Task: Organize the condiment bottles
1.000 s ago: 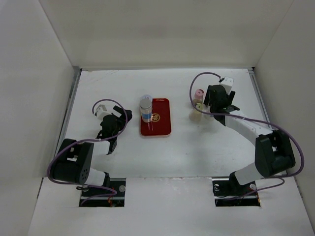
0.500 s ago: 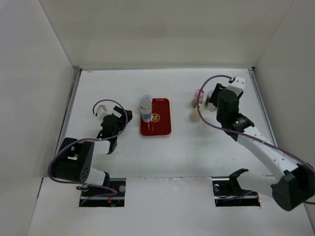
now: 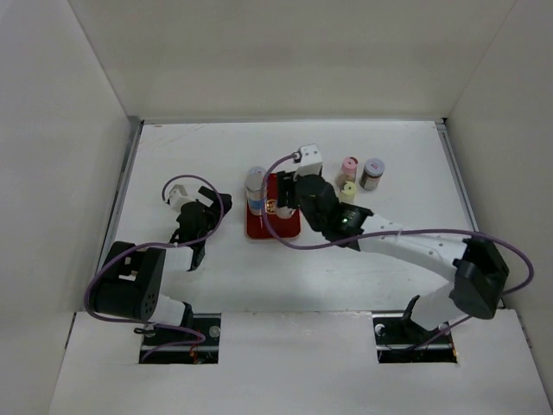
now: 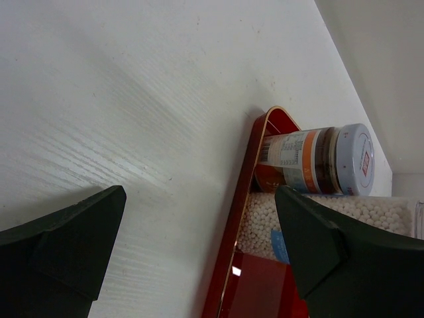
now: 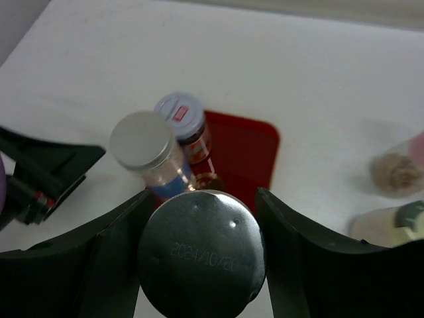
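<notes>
A white desk (image 3: 207, 156), boxed in by plain white walls, carries a red tray (image 3: 281, 228) near its centre. Nearest, left of the tray, the left end effector (image 4: 199, 199) sits low over the desk with its fingers spread wide and nothing between them, apparently parked out of the way. Over the tray, the right end effector (image 5: 202, 199) is partly closed on a silver-lidded jar (image 5: 202, 255). Its fingers press the jar's sides so that it hangs upright, lid up, ready to be lowered. Along the tray's left edge stand a tall blue-labelled jar (image 3: 256, 192) and, just beyond it, a shorter lavender-capped jar (image 5: 180, 114). They are packed close, likely to leave room for the rest. Right of the tray and farther back, on the bare desk, wait a pale yellow jar (image 3: 347, 192), a pink-capped jar (image 3: 348, 164) and a grey-capped jar (image 3: 373, 173).
</notes>
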